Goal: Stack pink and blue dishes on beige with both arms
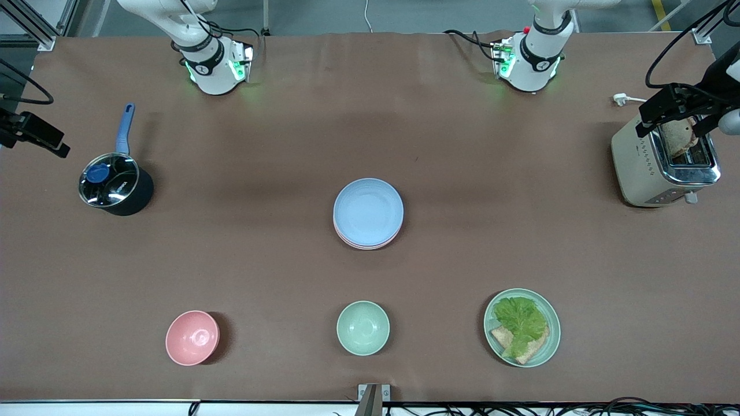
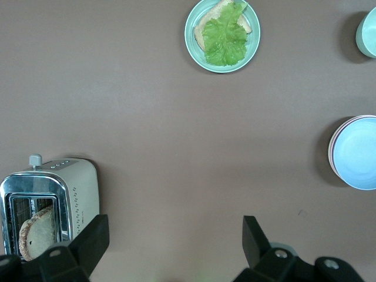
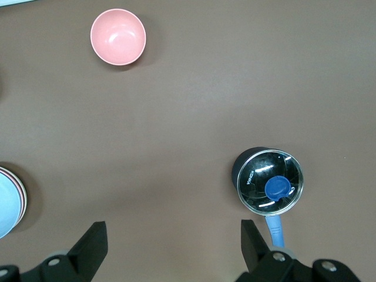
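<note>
Plates are stacked mid-table; blue plate point(image 1: 368, 209) sits on top, pink plate point(image 1: 366, 244) peeks out as a thin rim right under it; can't make out the beige one underneath. Left gripper point(image 2: 175, 241) hangs over the left arm's end of the table next to the toaster point(image 1: 665, 167), fingers spread wide, holding nothing; right gripper point(image 3: 174, 244) is up over the right arm's end near the lidded saucepan point(image 1: 114, 185), also spread and empty. Nearer the front camera than the stack: pink bowl point(image 1: 192, 337), green bowl point(image 1: 362, 327), and green plate point(image 1: 552, 341) with lettuce point(image 1: 519, 319) and bread.
</note>
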Action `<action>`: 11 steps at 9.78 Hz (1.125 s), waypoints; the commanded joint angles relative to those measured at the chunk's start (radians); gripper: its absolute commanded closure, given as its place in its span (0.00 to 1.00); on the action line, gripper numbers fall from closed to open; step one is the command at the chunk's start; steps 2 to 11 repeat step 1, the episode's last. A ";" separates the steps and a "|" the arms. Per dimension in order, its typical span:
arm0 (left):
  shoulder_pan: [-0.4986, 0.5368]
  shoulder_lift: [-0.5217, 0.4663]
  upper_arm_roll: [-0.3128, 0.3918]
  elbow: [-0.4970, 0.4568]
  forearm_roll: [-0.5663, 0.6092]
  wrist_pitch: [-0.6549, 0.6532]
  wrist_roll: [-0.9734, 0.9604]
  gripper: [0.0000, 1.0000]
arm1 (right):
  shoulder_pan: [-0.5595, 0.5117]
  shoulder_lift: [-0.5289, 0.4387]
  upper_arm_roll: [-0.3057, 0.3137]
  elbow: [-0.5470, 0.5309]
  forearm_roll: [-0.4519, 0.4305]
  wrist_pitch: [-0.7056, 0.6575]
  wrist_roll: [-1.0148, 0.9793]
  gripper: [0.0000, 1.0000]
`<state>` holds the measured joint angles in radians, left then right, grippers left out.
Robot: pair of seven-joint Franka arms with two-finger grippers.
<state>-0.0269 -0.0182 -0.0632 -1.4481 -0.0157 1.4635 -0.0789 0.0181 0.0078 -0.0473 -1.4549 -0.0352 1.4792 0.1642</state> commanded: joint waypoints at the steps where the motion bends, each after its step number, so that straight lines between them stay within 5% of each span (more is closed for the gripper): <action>1: 0.005 0.006 -0.004 -0.026 0.014 -0.002 0.018 0.00 | -0.003 0.006 -0.002 0.016 0.015 -0.013 -0.012 0.00; 11: 0.005 0.006 -0.004 -0.026 0.014 -0.002 0.018 0.00 | -0.003 0.006 -0.002 0.016 0.015 -0.013 -0.012 0.00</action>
